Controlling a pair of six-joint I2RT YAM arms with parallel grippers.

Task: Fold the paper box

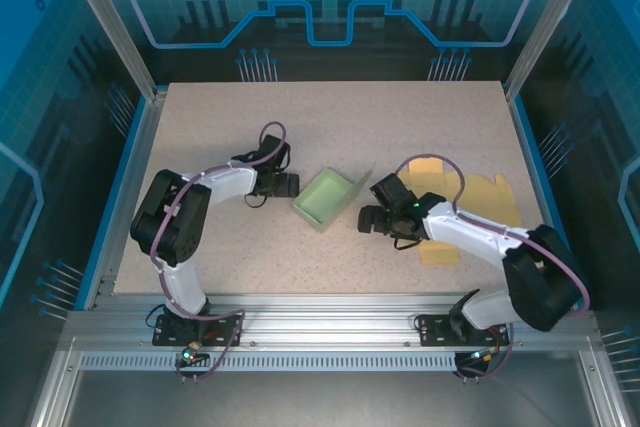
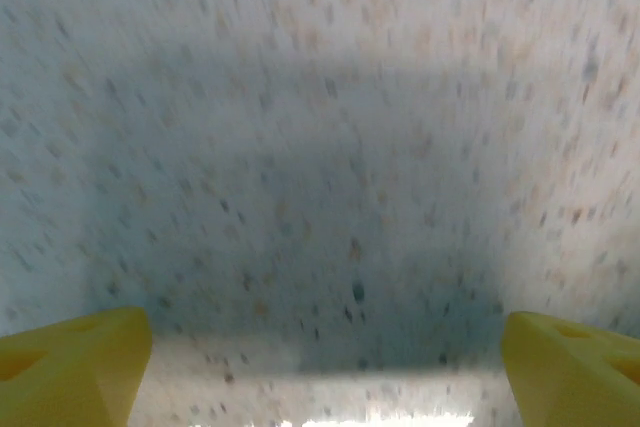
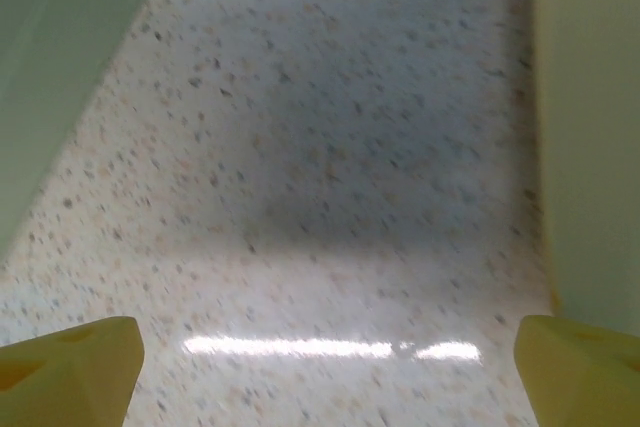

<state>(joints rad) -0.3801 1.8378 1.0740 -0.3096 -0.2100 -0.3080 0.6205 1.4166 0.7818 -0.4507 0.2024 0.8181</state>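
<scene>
Quick rundown for you. From the top camera, your green paper box (image 1: pixel 328 199) sits about mid-table, between the two arms. It looks like a shallow open tray with one flap (image 1: pixel 364 183) standing up along its right side. Your left gripper (image 1: pixel 287 185) is just left of the box, by its far-left corner. From up there you can't tell if it's touching. Your right gripper (image 1: pixel 369 219) is just off the box's near-right side, with a sliver of table (image 1: pixel 330 117) showing between them. Further right, some flat tan sheets (image 1: pixel 478 197) lie on the table, partly under the right arm.

The wrist cams give you what the overhead doesn't, which is how the jaws stand. On the left wrist, the left gripper (image 2: pixel 320 367) has its yellow fingertips (image 2: pixel 70 362) down in the two bottom corners. They're spread wide, with blurry, shadowed speckled tabletop between them, so it's gaping and holding nothing.

Same deal on the right wrist. The right gripper (image 3: pixel 325 367) has its fingertips (image 3: pixel 65 362) wide apart over bare table, gripping nothing. That view also catches the green box (image 3: pixel 50 57) in the upper left, and a pale panel (image 3: pixel 590 127) runs down the right edge. You can't tell whether that panel is the flap or one of the sheets.
</scene>
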